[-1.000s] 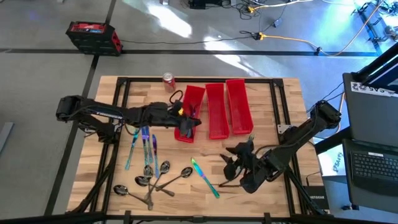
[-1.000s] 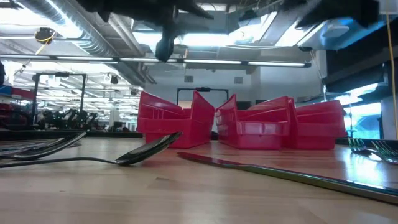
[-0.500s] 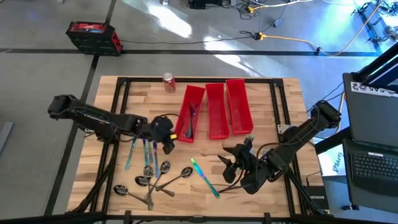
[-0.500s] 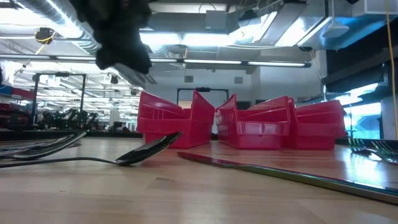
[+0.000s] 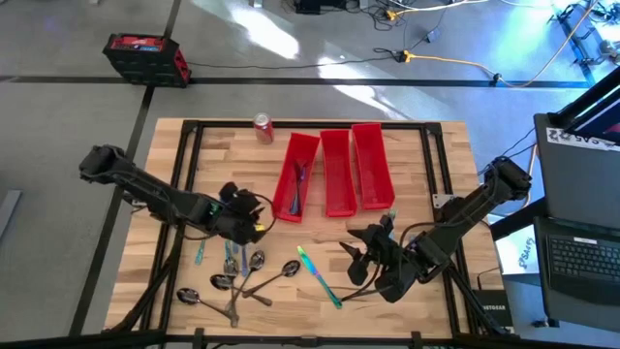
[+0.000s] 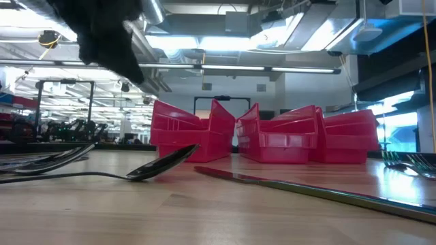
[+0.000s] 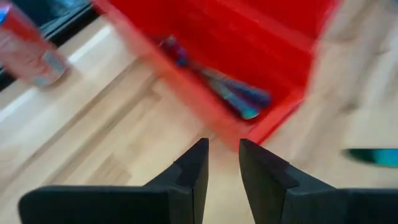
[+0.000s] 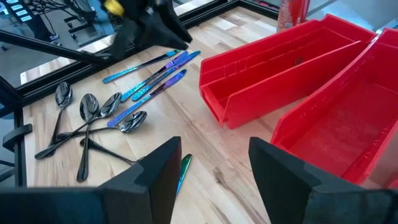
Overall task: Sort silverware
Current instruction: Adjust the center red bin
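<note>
A wooden table (image 5: 417, 145) fills mid-frame, three red bins (image 5: 335, 173) at upper centre. Lower right, the right gripper (image 8: 211, 168) waits, fingers spread. The left gripper (image 5: 254, 225), fingers narrowly parted and empty, hangs over silverware (image 5: 242, 267) scattered lower left; a few pieces lie in the leftmost bin.

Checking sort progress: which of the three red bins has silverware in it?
The left-hand bin, nearest the soda can: iridescent pieces lie inside. The other two look empty.
</note>
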Action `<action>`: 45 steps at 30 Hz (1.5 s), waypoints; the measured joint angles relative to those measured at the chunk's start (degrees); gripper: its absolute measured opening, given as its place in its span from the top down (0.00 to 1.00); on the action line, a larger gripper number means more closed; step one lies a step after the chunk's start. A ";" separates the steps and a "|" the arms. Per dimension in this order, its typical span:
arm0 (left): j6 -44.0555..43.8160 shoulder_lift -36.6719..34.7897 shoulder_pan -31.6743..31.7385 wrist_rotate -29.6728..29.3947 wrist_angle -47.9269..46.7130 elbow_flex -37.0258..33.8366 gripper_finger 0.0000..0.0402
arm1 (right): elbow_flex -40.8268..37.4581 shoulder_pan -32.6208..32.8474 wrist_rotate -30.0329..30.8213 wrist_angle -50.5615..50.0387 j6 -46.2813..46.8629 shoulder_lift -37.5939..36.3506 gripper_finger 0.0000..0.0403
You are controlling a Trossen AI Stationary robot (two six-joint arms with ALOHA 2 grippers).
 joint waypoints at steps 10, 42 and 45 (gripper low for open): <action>-6.25 12.49 -0.02 -1.23 1.73 -0.04 0.85 | 0.00 0.00 0.36 -0.39 -0.02 0.00 0.57; -4.79 17.07 2.71 -2.51 19.74 0.00 0.86 | -0.02 0.02 -2.28 -1.86 -4.52 0.00 0.57; -5.02 17.07 2.32 -2.02 19.65 0.00 0.86 | -0.02 0.04 -8.33 -0.20 -10.95 0.34 0.57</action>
